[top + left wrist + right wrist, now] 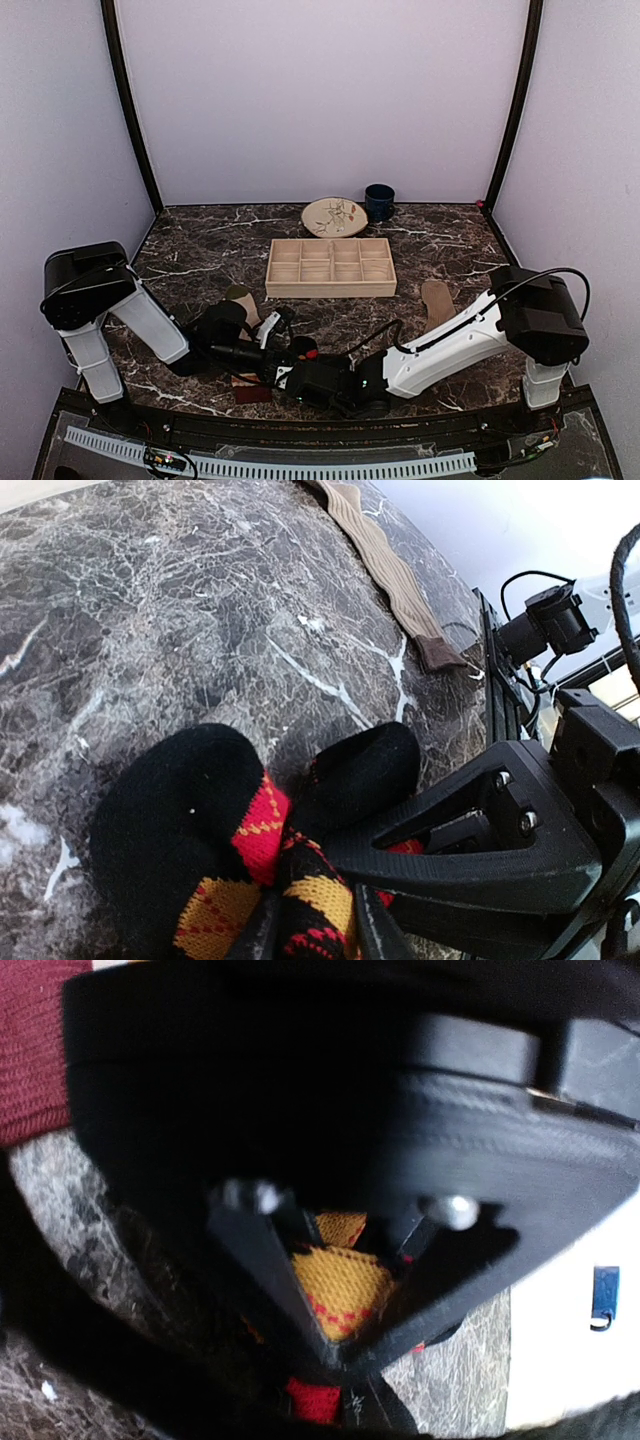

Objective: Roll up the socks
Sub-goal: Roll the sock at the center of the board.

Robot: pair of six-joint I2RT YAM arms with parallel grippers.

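1. The right pincer [335, 1345] was clenched on the black argyle sock [180, 830], with a yellow diamond of the fabric wedged between its converging fingers.
2. The left pincer [315, 935] faced it almost nose to nose. Its fingers flanked a fold of the same sock and fabric filled the gap, but I cannot tell whether it pinched or only lay around it.
3. The sock sat bunched into two rounded lobes on the table [150, 600], on the near side of the wooden tray [330, 291], toward the tray's left end.
4. The tan ribbed sock [385, 570] lay flat near the tray's right end, well apart from both pincers.
5. The bundle looked loose, and it would likely spring open if either hold slackened before the fold was tucked. With the pincers so close, they could also knock together or drag the sock instead of turning it.
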